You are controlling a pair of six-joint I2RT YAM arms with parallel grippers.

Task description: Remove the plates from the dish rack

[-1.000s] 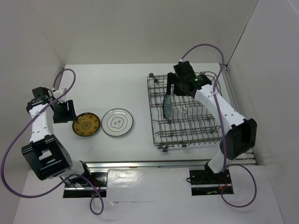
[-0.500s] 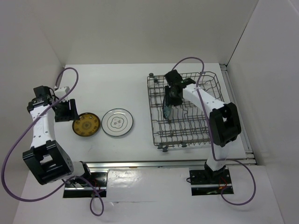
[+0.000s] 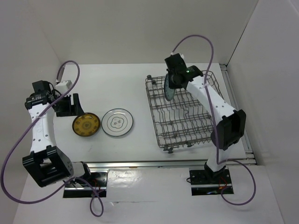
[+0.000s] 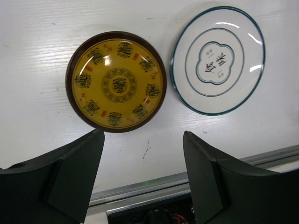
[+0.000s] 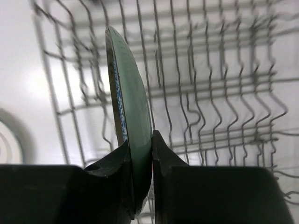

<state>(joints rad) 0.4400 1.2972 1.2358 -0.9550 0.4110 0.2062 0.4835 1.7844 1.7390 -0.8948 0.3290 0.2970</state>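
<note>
Teal glaze pinched dead centre is what you get from the right wrist cam: the right end effector [image 5: 141, 145] is clamped shut on the bottom rim of the teal plate [image 5: 128, 107], one finger on each face. The plate stands on edge, its long axis running straight up and away from the fingers, with its patterned face turned to the end effector's left. Behind and below it are the grey wires of the dish rack [image 3: 153, 112]. From the top cam the plate sits over the rack's far-left corner, and I'd guess it's above the tines rather than slotted between them, but I can't be sure from these angles. The thing the next move hinges on, as I read it, is that the drop zone is well off to this end effector's left across the table [image 3: 117, 88]. That's where the white plate [image 3: 117, 122] and the yellow plate [image 3: 86, 125] lie flat, just beside each other and not touching. So the upright plate needs carrying sideways and tipping flat. The left end effector [image 4: 142, 140] is much nearer that spot. Its fingers are spread wide with nothing between them, and both flat plates are just ahead of its tips.
</note>
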